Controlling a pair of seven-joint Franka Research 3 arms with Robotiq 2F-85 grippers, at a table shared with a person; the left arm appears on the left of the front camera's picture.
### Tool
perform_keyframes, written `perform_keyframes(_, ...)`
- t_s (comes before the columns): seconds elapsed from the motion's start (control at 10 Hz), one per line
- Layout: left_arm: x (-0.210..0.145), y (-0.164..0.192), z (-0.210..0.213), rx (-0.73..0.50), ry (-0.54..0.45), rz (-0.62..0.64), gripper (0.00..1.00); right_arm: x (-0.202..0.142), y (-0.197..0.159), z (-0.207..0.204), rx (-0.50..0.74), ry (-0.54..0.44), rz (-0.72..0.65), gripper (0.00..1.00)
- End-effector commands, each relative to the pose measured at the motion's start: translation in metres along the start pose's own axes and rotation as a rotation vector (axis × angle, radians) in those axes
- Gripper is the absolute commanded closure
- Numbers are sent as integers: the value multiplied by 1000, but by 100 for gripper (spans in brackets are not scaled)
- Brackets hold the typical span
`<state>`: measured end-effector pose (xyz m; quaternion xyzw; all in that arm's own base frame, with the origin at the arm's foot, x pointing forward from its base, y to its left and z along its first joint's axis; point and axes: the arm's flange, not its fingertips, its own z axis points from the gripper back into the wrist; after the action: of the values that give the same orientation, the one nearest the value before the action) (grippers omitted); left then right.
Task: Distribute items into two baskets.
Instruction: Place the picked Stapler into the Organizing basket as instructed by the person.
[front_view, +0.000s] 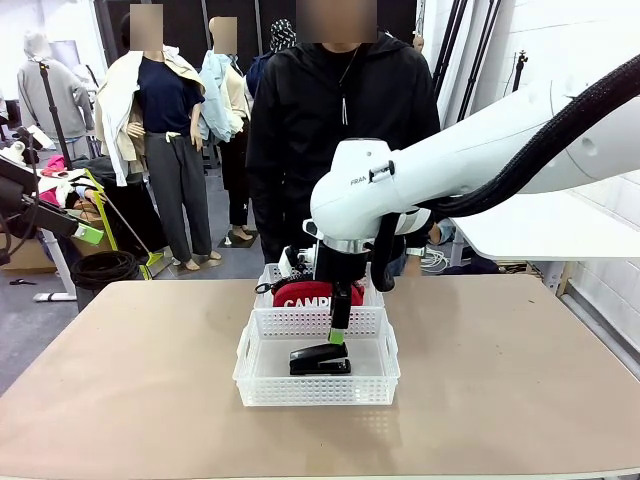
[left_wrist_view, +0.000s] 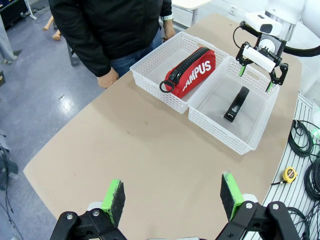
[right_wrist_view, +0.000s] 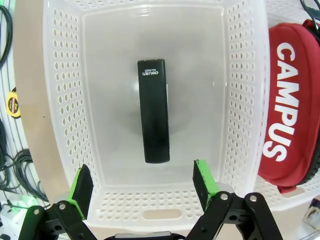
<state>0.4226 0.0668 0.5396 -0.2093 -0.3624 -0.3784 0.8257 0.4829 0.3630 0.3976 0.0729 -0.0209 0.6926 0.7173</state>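
Items sitting in 2 baskets on the table (front_view: 150, 370)
Right claw (left_wrist_view: 256, 70) is hanging open above the stapler (right_wrist_view: 153, 110); the pouch (left_wrist_view: 192, 71) is lying in the neighbouring basket (left_wrist_view: 150, 65); left claw (left_wrist_view: 172, 199) is gaping open.

Open right claw (right_wrist_view: 142, 187) hangs directly over the stapler (right_wrist_view: 153, 111), blocking access from above.

In the front view, the white robot arm (front_view: 420, 170) and the perforated white plastic basket wall (front_view: 320, 320) hide most of the red fabric "CAMPUS" pouch (front_view: 300, 296), cutting its lettering short. In the right wrist view, the picture's right edge crops the pouch, and the small pale print on the black desk stapler (right_wrist_view: 153, 110) is hard to read.
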Motion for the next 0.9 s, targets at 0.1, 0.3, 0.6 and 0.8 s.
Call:
perform_keyframes(0.1, 0, -1, 1, 1, -3, 6, 0, 0, -2, -1, -6, 7, -19, 0)
perform_keyframes(0.3, 0, -1, 1, 1, -3, 6, 0, 0, -2, -1, -6, 7, -19, 0)
perform_keyframes(0.6, 0, -1, 1, 1, -3, 6, 0, 0, -2, -1, -6, 7, -19, 0)
perform_keyframes(0.8, 0, -1, 1, 1, -3, 6, 0, 0, -2, -1, -6, 7, -19, 0)
